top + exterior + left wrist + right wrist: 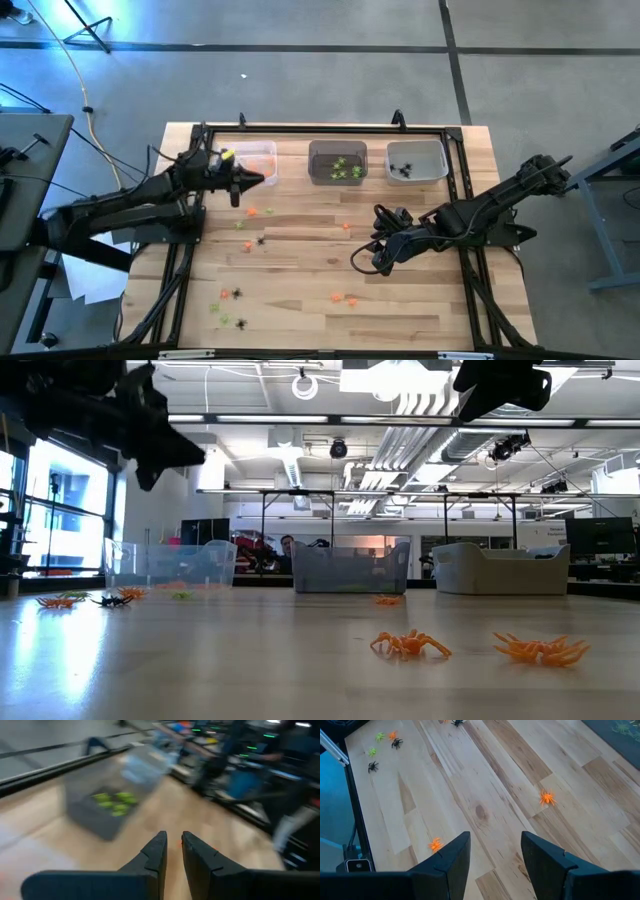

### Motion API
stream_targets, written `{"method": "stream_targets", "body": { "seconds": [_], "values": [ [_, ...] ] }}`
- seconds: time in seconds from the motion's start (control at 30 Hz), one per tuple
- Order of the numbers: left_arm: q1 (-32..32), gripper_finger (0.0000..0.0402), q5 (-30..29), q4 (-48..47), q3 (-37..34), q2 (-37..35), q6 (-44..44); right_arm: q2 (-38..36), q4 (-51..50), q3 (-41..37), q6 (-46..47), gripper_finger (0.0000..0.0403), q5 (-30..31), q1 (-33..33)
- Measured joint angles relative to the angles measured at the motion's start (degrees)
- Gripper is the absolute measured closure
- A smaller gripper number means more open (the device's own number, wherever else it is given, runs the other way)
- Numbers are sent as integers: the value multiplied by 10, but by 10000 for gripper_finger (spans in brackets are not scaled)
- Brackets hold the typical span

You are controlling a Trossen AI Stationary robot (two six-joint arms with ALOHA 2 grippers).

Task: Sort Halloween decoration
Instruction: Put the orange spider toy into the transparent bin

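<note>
Wooden table [300, 280], scattered spider trinkets [547, 798] (workshop behind). Left gripper [258, 181] near orange bin [262, 152], fingers narrowly apart, empty. Right gripper [492, 855] part open, empty.

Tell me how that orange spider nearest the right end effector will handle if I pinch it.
The orange spider is tiny with thin splayed legs, so it probably weighs almost nothing, may flex, and could skid on the smooth table. The right end effector gapes only about as wide as it.

Tiny orange, green, black trinkets [238, 293] scattered on wood.

Even overhead light; ceiling strips glare in low view; left wrist view motion-blurred; shadows soft.
</note>
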Motion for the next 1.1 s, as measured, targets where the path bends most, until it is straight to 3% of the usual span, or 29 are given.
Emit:
{"method": "stream_targets", "body": {
  "seconds": [0.1, 0.23, 0.4, 0.73, 0.93, 1.1],
  "values": [
    [-90, 357, -28, 67, 0, 44, -1, 0, 0, 0, 0, 231, 0, 0],
    [-215, 355, -121, 209, 0, 145, 6, 0, 0, 0, 0, 231, 0, 0],
    [-306, 355, -191, 357, 20, 295, 51, 0, 0, 0, 0, 231, 0, 0],
    [-329, 345, -232, 286, 194, 545, 125, 0, 0, 0, 0, 231, 0, 0],
    [-319, 299, -233, 191, 284, 650, 143, 0, 0, 0, 0, 231, 0, 0],
    [-313, 257, -231, 174, 330, 708, 180, 0, 0, 0, 0, 231, 0, 0]
  ]
}}
